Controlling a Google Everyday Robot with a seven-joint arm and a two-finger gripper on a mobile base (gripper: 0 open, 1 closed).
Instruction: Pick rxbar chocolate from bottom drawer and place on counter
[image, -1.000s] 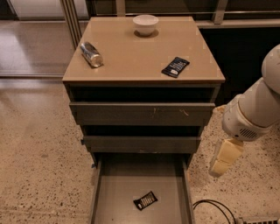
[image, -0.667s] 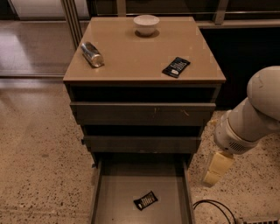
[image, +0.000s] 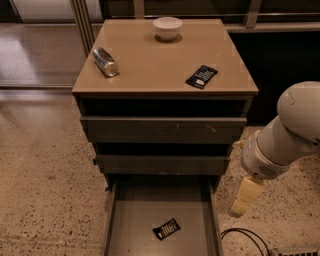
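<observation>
The rxbar chocolate (image: 166, 229), a small black wrapper with rows of white lettering, lies flat on the floor of the open bottom drawer (image: 131, 215), near its front. My gripper (image: 244, 199) hangs from the white arm to the right of the drawer, outside its right wall and above floor level, apart from the bar. The tan counter (image: 150, 65) tops the cabinet.
On the counter are a white bowl (image: 167, 27) at the back, a silver can (image: 105, 62) lying on its side at the left, and a dark bar with one white patch (image: 201, 76) at the right. The two upper drawers stand slightly out. A black cable (image: 245, 236) lies on the floor at the right.
My arm and gripper have moved a little down and to the left, closer to the open bottom drawer's right side. The bar has not moved.
</observation>
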